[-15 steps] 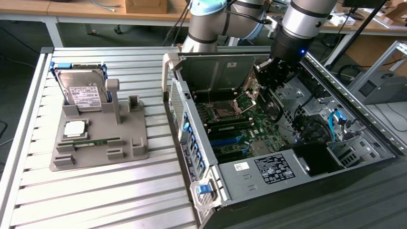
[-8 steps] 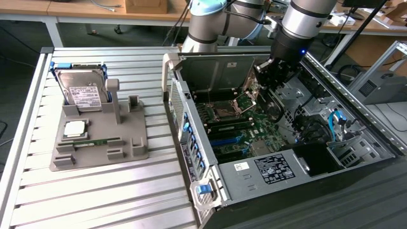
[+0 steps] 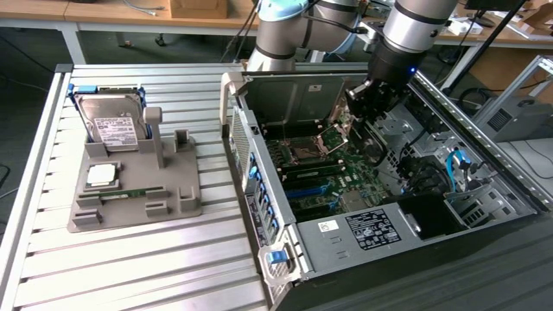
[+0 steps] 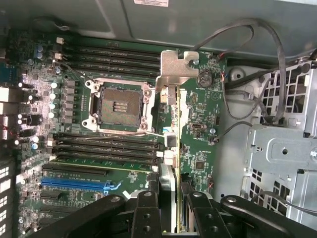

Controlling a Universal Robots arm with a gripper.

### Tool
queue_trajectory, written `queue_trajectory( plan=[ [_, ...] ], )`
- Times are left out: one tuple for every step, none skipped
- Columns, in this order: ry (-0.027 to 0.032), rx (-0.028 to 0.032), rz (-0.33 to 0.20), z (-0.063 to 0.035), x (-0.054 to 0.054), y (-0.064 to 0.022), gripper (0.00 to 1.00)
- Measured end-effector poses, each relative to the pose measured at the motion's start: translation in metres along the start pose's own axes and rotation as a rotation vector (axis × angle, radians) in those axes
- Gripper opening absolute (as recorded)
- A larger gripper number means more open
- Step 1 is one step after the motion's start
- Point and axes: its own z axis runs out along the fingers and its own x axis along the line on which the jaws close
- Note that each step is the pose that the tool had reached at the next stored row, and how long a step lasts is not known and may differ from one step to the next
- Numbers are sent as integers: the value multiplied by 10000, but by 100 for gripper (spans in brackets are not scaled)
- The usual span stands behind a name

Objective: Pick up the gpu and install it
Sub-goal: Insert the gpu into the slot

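Wrist view is showing the gpu [image 4: 171, 144] edge-on, a thin card with its silver bracket [image 4: 176, 67] at the far end, hanging just above the motherboard [image 4: 198, 124] inside the computer case [image 3: 484, 168]. The hand [image 4: 172, 208] is gripping the card at its near end: 2 black fingers [image 4: 147, 206] are pressing on its opposite faces, with the jaws standing only about as far apart as the card is thick. The card is lying between the empty processor socket [image 4: 120, 106] and the board's green outer part, and a blue expansion slot [image 4: 74, 182] is sitting off to one side.

In the exterior view the arm is reaching down into the open case. A black label [image 3: 372, 230] with white print and a small white sticker [image 3: 328, 227] are showing on the case's metal box, but their writing is too small to read. On the exterior view's left, a grey holder [image 3: 164, 194] on the slatted bench [image 3: 173, 259] is carrying a hard drive [image 3: 116, 126] with a white label, unreadable, plus a processor [image 3: 102, 173] and a green memory stick [image 3: 121, 192].
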Motion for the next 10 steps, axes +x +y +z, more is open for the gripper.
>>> queue_trajectory(
  plan=[
    [0,-2,-83,0,0,0,27],
    [0,-4,-159,1,0,0,27],
    [-1,-6,-231,1,0,0,27],
    [-1,-8,-306,2,0,0,27],
    [-1,-10,-356,2,0,0,27],
    [-1,-10,-387,2,0,0,27],
    [-2,-14,-506,3,0,0,27],
    [-2,-17,-632,4,0,0,27],
    [-2,-19,-717,4,0,0,27],
    [-3,-21,-818,5,0,0,27]
  ],
)
